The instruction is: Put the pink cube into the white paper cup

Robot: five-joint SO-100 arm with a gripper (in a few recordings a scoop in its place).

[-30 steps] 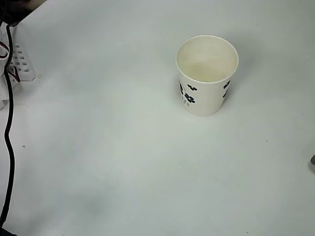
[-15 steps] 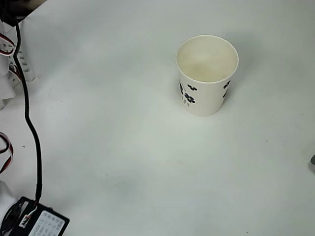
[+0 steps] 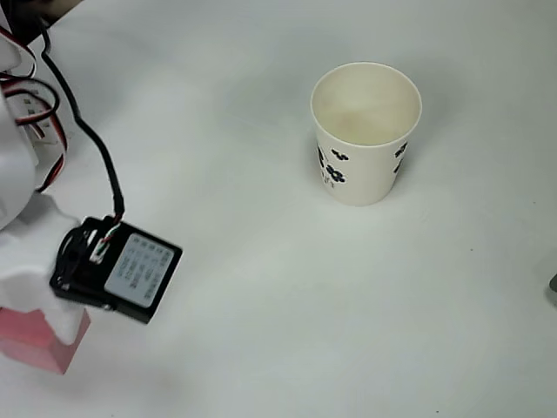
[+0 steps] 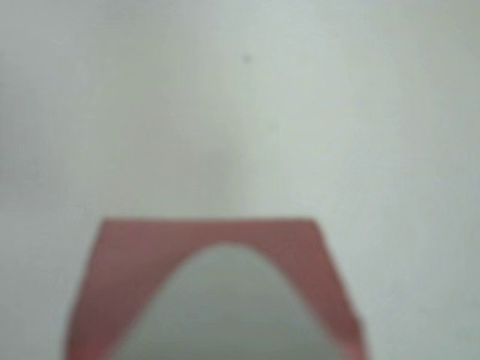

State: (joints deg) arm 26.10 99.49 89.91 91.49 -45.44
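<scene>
The pink cube (image 3: 39, 346) sits at the lower left of the overhead view, half covered by my white gripper (image 3: 35, 300), which is shut on it. In the wrist view the pink cube (image 4: 210, 234) fills the bottom, with one pale finger (image 4: 225, 315) lying across its front face. The white paper cup (image 3: 359, 177) stands upright on the table at the upper right of the overhead view, far to the right of the gripper. Its mouth is open and it has nothing inside. Dark floral prints mark its side.
A black camera module (image 3: 117, 272) rides on my wrist, with a black cable (image 3: 87, 139) and red wires running up to the arm at the left edge. A white table (image 3: 261, 331) lies between gripper and cup. A small dark object (image 3: 553, 283) touches the right edge.
My arm has swung in from the left edge toward the lower left, bringing the camera module and the pink cube into the overhead view. The cup has not moved.
</scene>
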